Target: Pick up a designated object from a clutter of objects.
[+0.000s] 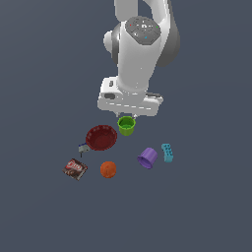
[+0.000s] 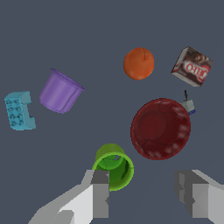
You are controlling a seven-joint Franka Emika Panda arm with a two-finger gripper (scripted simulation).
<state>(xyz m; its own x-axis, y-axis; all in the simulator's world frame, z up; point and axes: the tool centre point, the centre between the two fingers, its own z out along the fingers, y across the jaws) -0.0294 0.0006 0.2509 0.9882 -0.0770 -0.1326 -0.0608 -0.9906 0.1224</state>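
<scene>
The small bright green cup (image 1: 126,126) stands upright, its mouth facing up, right beside the red ribbed bowl (image 1: 101,137). My gripper (image 1: 128,116) hovers just above the cup, and the hand hides most of the fingers in the exterior view. In the wrist view the gripper (image 2: 146,183) is open and empty, its jaws wide apart. The green cup (image 2: 113,168) sits by one finger (image 2: 100,194), which overlaps its rim. The other finger (image 2: 192,197) stands well off to the side. The red bowl (image 2: 160,128) lies beyond the gap.
A purple cup (image 1: 147,158) lies tipped on its side next to a teal holed block (image 1: 167,152). An orange ball (image 1: 108,169), a brown-red packet (image 1: 75,169) and a small grey-blue piece (image 1: 83,147) lie on the bowl's other side.
</scene>
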